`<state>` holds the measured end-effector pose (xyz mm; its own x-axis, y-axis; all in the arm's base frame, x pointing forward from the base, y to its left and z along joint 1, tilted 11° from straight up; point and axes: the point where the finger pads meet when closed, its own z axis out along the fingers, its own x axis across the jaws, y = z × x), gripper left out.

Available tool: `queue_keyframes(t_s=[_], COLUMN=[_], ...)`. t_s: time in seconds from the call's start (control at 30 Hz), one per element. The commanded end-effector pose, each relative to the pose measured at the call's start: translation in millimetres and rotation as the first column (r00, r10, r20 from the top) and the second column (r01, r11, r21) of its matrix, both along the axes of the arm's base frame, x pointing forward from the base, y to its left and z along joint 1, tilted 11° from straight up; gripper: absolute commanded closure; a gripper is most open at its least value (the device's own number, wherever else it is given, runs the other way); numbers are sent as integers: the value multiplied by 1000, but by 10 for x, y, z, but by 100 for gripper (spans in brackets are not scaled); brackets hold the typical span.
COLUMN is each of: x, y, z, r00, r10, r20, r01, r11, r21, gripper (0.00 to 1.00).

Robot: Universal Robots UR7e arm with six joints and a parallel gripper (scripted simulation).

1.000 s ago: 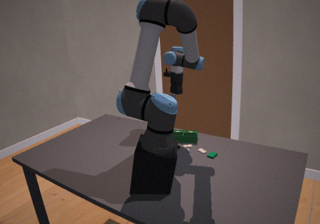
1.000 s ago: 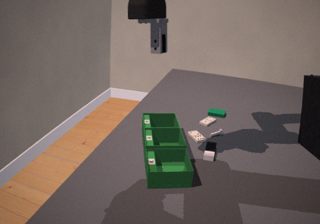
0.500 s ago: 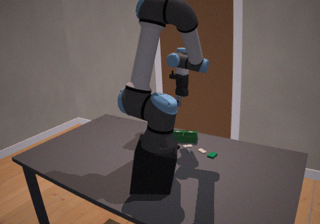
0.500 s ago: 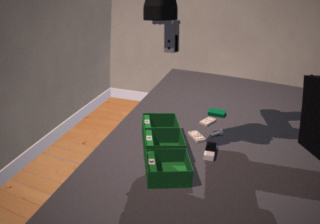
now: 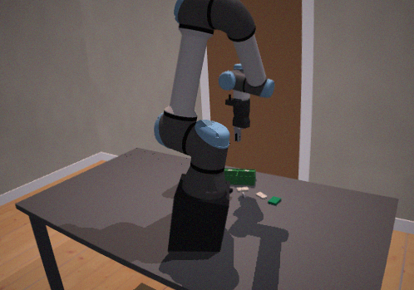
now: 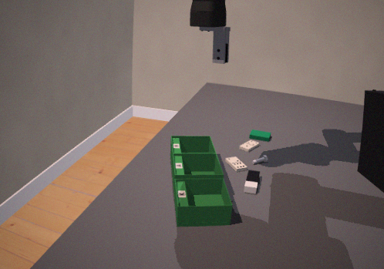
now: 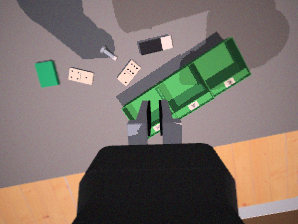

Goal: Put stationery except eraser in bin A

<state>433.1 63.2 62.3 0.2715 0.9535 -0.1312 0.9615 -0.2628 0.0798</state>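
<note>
So nothing's binned yet: my gripper (image 7: 154, 111) hangs nearly shut and empty, high over the bins (image 7: 186, 86); the green sharpener (image 7: 46, 73) sits around 10 o'clock, the eraser (image 7: 155, 45) at 12.

The bins (image 6: 200, 212) are bright green, each with a small white label with a dark mark on its rim. Beside the bins lie two cream dominoes (image 6: 236, 163) (image 6: 249, 145) with black dots, a block (image 6: 252, 181) that is half black and half white, a silver-grey bolt (image 6: 261, 159), and, farthest from the bins, a plain green slab (image 6: 260, 136). The table (image 6: 301, 108) is dark grey. The gripper (image 6: 220, 59) has grey fingers under a black body. The arm (image 5: 189, 71) is light grey and black with blue caps, on a black pedestal (image 5: 179, 237). The floor (image 6: 77, 181) beyond the bins is orange wood.
</note>
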Motion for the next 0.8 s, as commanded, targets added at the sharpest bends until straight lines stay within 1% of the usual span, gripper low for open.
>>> queue_keyframes(t_s=[0.0, 0.03, 0.07, 0.13, 0.37, 0.4, 0.47, 0.6, 0.63, 0.7, 0.77], x=[-126, -126, -176, -276, -279, -334, -441, -441, -500, -611, -611], y=[-199, -199, -269, -400, -405, -470, -593, -594, -656, -767, -767], z=[3, 3, -1, -11, -11, -17, -30, -30, -38, -56, -56], r00=[1000, 1000, 998, 998, 998, 995, 995, 995, 991, 991, 991], r10=[29, 29, 65, 65, 65, 100, 100, 100, 135, 135, 136], r20=[6, 6, 7, 7, 7, 7, 8, 8, 6, 6, 6], r01=[-29, -29, -64, -65, -65, -100, -100, -100, -135, -135, -135], r11=[1000, 1000, 998, 998, 998, 995, 995, 995, 990, 990, 990], r21=[-2, -2, -12, -11, -11, -21, -20, -20, -32, -31, -31], gripper=[69, 69, 69, 69, 69, 69, 69, 69, 69, 69, 69])
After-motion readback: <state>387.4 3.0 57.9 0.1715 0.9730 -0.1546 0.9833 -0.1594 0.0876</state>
